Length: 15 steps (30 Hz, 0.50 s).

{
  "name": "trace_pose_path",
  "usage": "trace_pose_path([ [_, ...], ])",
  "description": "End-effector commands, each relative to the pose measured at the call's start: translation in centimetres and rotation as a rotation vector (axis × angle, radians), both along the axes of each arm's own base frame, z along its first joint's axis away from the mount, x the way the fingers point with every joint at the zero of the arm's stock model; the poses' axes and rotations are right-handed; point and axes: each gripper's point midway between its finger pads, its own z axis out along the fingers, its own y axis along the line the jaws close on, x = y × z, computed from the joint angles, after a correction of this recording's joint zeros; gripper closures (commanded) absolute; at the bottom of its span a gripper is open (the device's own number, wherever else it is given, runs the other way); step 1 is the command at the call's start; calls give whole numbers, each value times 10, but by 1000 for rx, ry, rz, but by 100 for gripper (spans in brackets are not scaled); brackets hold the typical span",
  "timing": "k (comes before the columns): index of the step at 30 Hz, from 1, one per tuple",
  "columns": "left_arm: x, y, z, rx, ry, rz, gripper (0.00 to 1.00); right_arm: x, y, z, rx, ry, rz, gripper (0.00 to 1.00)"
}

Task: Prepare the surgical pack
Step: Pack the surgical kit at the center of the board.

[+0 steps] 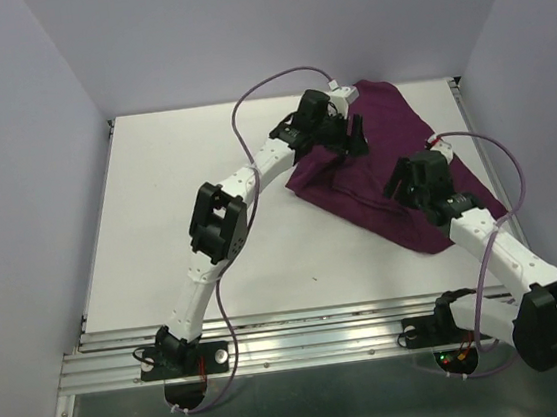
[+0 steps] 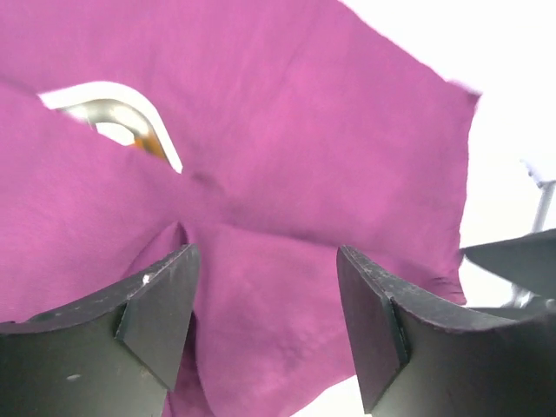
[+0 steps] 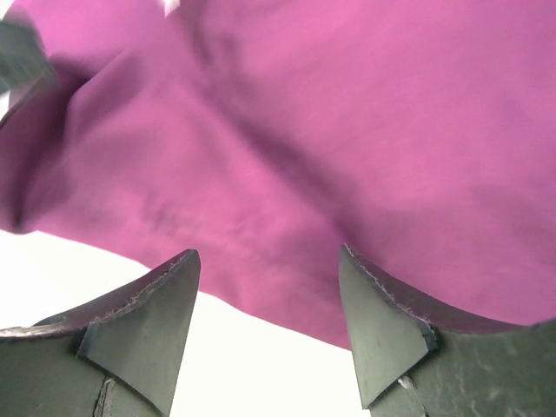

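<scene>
1. Left of the cloth (image 1: 390, 125): only bare bench (image 1: 175, 180). Cloth lying folded and bunched, nothing else of the pack in sight apart from the rim noted below.
2. Over the cloth's far-left fold: left gripper (image 2: 265, 282), spread wide, nothing held, just above the fabric.
3. Seen from the left wrist, a gap in the cloth up and left of that gripper, showing a shiny curved rim, likely the steel tray (image 2: 104, 111). Judged the flaw to fix: draw the nearest flap over this opening before folding further.
4. Over the cloth's near-right part: right gripper (image 3: 268, 287), likewise parted and empty, above the cloth's near edge.
5. For a clean wrap: pinch a single layer at the edge, lift little, pull flat across the middle. Pin the cloth's opposite side with the other gripper against sliding.
</scene>
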Motion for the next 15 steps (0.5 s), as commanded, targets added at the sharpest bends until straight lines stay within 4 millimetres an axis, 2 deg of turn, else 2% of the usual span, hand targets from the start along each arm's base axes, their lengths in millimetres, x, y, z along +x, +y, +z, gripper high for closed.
trace_pose_path([
  [1, 9, 17, 150, -180, -225, 36, 23, 6, 39, 34, 69, -107, 211, 30],
  [2, 17, 27, 153, -180, -226, 62, 23, 4, 40, 34, 69, -112, 223, 30],
  [3, 19, 36, 166, -190, -237, 82, 23, 3, 46, 34, 77, -113, 249, 30],
  [5, 27, 51, 168, -176, -238, 141, 23, 1, 52, 29, 91, -93, 280, 30],
  [6, 30, 65, 184, -176, -261, 185, 23, -2, 65, 26, 102, -81, 327, 31],
  [7, 35, 77, 173, -133, -253, 239, 23, -3, 72, 24, 102, -71, 347, 31],
  [8, 33, 89, 186, -126, -278, 264, 24, -3, 78, 20, 94, -58, 365, 36],
  [9, 30, 96, 182, -103, -276, 282, 26, -4, 85, 19, 90, -55, 384, 40],
  [10, 28, 106, 158, -45, -254, 298, 45, -6, 98, 13, 90, -35, 422, 45],
  [11, 25, 113, 151, -26, -249, 312, 61, -7, 103, 10, 92, -27, 440, 49],
  [12, 15, 123, 161, -32, -262, 329, 75, -5, 110, 10, 98, -25, 459, 59],
  [13, 8, 129, 134, 0, -227, 337, 100, -4, 114, 7, 97, -19, 471, 64],
  [15, -10, 135, 130, -4, -201, 315, 100, -2, 120, -5, 90, 16, 478, 73],
])
